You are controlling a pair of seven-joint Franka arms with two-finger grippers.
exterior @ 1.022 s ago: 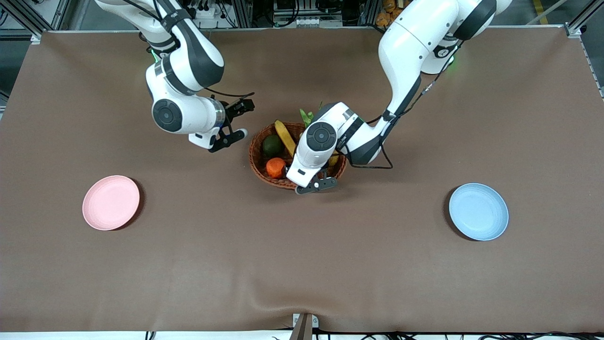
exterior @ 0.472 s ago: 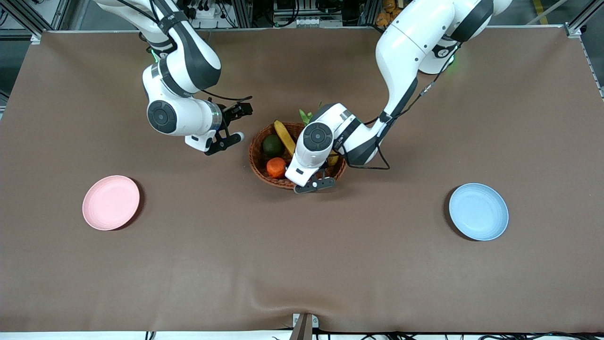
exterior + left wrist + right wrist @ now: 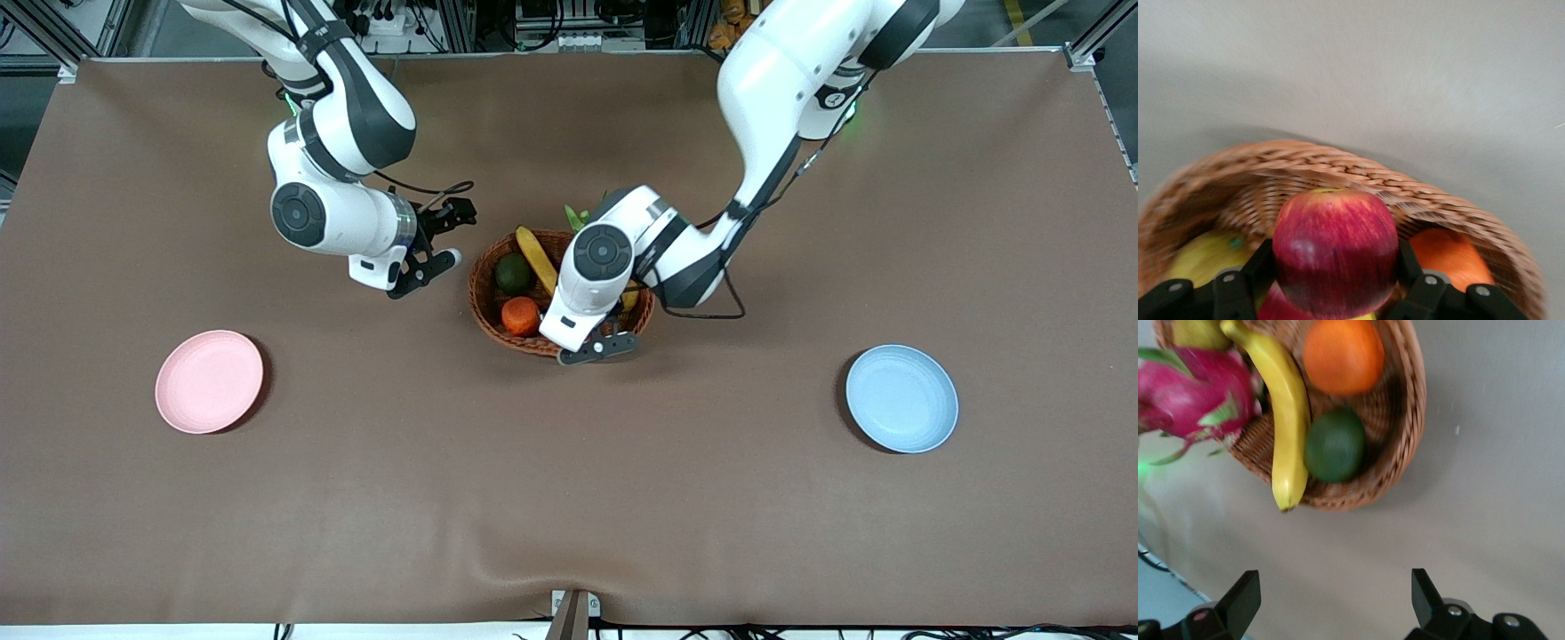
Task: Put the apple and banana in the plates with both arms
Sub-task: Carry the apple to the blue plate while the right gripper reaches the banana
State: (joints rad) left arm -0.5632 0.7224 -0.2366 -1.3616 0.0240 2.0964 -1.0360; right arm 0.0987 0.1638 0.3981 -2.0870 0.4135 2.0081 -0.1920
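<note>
- Your left end effector [image 3: 1335, 293] is over the wicker basket [image 3: 484, 298], pinching the apple [image 3: 1335, 252] between its two fingers [image 3: 1238, 283]; the apple sits just above the other fruit, inside the basket's rim.
- You only get that grip from the left wrist view. In the front view the left arm's wrist covers the apple completely, and only the end effector's lower edge pokes out over the basket rim nearest the front camera.
- Your right end effector [image 3: 436, 242] hangs over bare worktop [image 3: 569, 489] beside the basket, toward the right arm's end, with its fingers [image 3: 1241, 600] spread wide and nothing between them.
- The banana [image 3: 536, 258] lies in the basket with one tip over the rim farthest from the front camera. The right wrist view shows it between a dragon fruit [image 3: 1195, 383] and a green fruit [image 3: 1335, 445], with the orange [image 3: 1343, 355] close by.
- The dragon fruit is mostly hidden in the front view; you see only its green spikes [image 3: 578, 218] next to the left arm.
- The pink plate [image 3: 209, 381] lies well apart from the basket toward the right arm's end, nearer the front camera; the blue plate [image 3: 901, 398] lies likewise toward the left arm's end. Both hold nothing.
- You have open brown worktop between the basket and each plate, and a broad bare strip along the edge nearest the front camera.
</note>
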